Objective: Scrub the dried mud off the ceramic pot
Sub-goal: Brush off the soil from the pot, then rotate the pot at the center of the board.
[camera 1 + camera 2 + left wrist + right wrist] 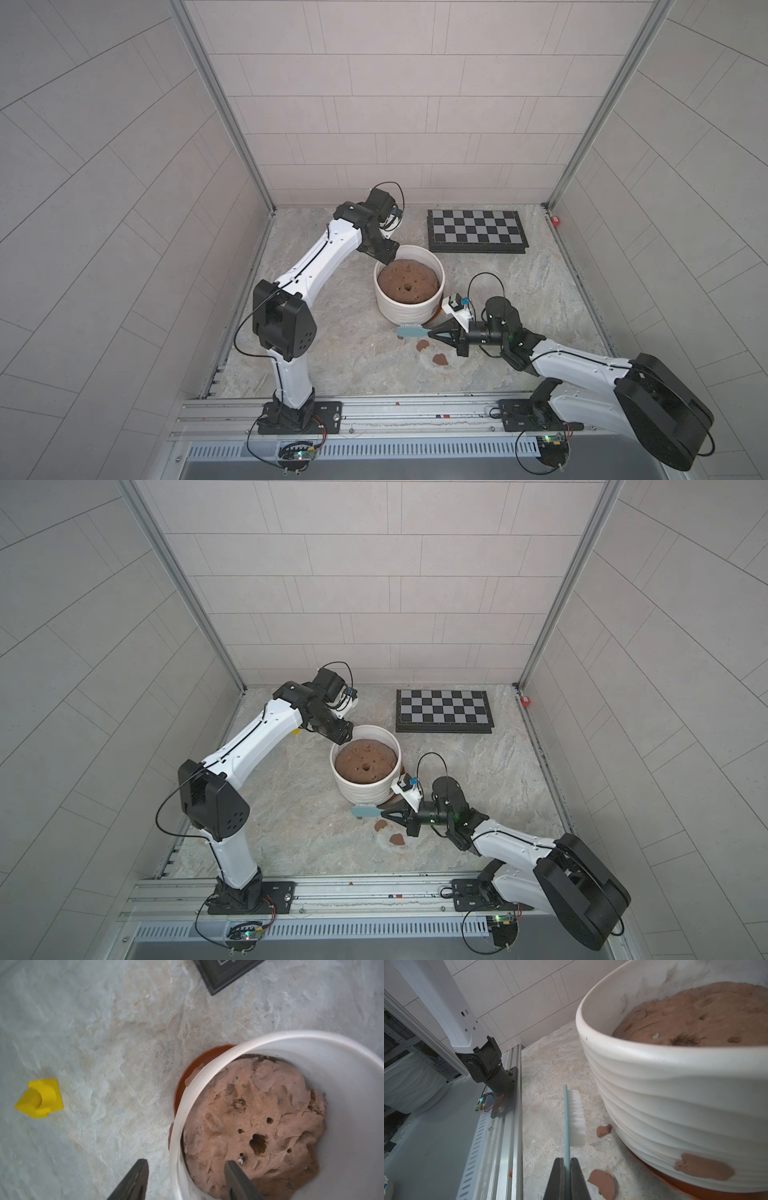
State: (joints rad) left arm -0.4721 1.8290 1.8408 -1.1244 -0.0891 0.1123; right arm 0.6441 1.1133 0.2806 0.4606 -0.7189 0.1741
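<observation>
Marbled stone tabletop [332,365] inside pale tiled walls carries the whole job. At the left, the left gripper [187,1161] hangs over the far-left rim of the ceramic pot [399,311] with its jaws apart, one finger outside the wall and one over the soil mound [408,281], clasping nothing. The pot stands upright on an orange-brown saucer [187,1070] mid-table. Further right, low by the pot's front wall, the right gripper [566,1160] is clamped on the handle of a blue brush [409,332]. The white bristles face the pot and, in the right wrist view, stand just clear of it. Several flakes of the dried mud [423,345] lie loose on the stone beside the brush, so I judge the scrubbing partly done. One reddish patch [704,1166] clings low on the ribbed wall just above the saucer, and that is what is left. The pot's far side is hidden.
</observation>
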